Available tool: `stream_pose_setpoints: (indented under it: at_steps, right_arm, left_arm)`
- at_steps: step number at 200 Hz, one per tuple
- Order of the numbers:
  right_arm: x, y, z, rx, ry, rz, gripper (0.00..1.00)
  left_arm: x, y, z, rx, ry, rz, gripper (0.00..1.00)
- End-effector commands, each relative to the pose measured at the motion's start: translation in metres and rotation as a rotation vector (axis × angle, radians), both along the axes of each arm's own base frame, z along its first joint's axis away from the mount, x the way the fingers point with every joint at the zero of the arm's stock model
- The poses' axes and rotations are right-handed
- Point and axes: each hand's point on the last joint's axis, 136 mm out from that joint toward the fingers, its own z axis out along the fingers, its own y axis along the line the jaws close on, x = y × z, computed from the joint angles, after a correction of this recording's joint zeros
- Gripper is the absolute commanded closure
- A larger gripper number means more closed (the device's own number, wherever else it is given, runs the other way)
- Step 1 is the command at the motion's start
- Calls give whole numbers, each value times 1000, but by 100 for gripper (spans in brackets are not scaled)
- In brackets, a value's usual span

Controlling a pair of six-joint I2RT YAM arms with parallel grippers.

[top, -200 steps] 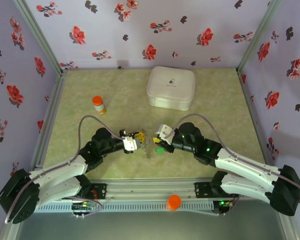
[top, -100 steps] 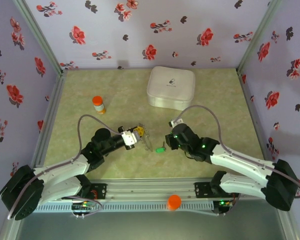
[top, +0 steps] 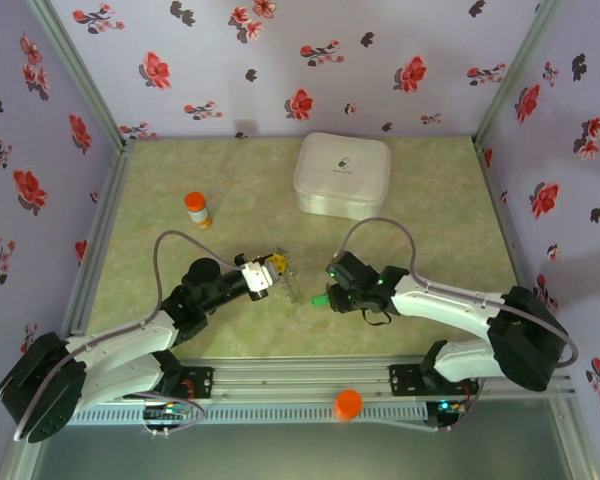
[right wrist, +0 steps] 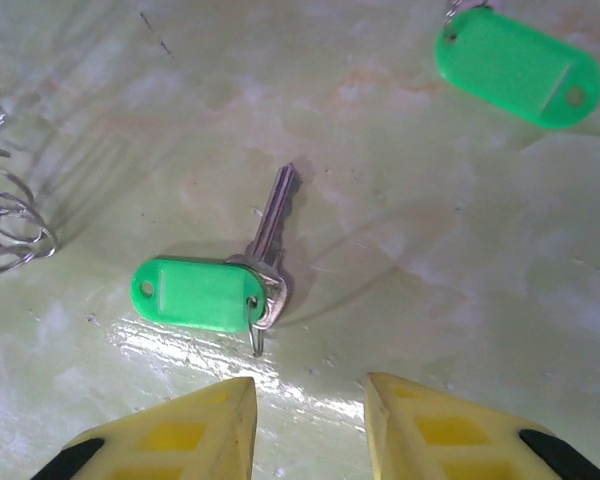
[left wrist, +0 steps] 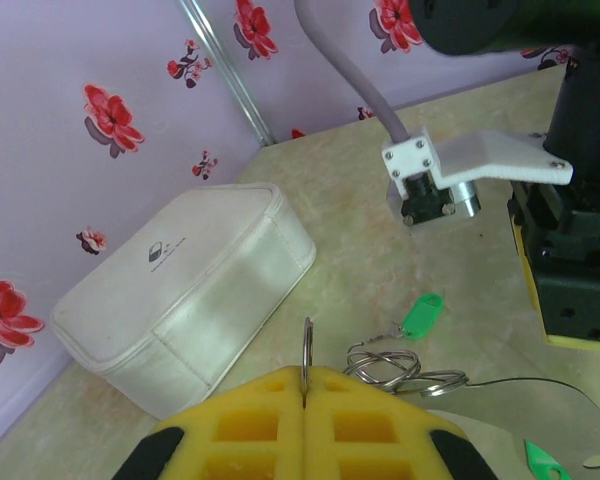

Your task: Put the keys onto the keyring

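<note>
Keys (right wrist: 202,293) with bright green tags lie flat on the table (top: 440,200), a pale green, marbled surface that shines wetly under the light. Lilac walls printed with red flowers close it in on three sides, with metal posts in the corners. A white zipped case (left wrist: 180,300) sits well beyond both sets of fingers, and an orange-capped bottle (top: 197,209) stands far off to the outer side of the left arm.

The left arm reaches high over the table toward the middle. The left fingers (left wrist: 302,400) are pressed together on the keyring (left wrist: 305,348), a thin metal ring that stands edge-on from the seam between them. Loose wire coils (left wrist: 388,367) lie just ahead of these fingertips; I cannot tell whether they join the held ring.

The right arm bends in from the other side, wrist tipped down at the table. The right fingers (right wrist: 195,435) are parted with a clear gap and touch nothing. One key lies just ahead of that gap, shaft pointing away from the fingertips. A second green tag (right wrist: 515,65) lies farther ahead, off to the side.
</note>
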Motion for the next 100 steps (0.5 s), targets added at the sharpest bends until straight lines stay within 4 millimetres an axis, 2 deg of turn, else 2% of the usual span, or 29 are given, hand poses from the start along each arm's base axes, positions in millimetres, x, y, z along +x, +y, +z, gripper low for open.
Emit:
stream_pose_setpoints:
  at_steps: [1, 46, 100]
  right_arm:
    - [6, 18, 0, 41, 13, 10, 65]
    - [9, 22, -11, -13, 15, 27, 69]
    - [10, 23, -17, -56, 15, 46, 80]
  left_arm:
    - [-1, 1, 18, -60, -30, 9, 100]
    - [-1, 1, 19, -60, -34, 8, 100]
    - [-2, 1, 19, -57, -38, 5, 100]
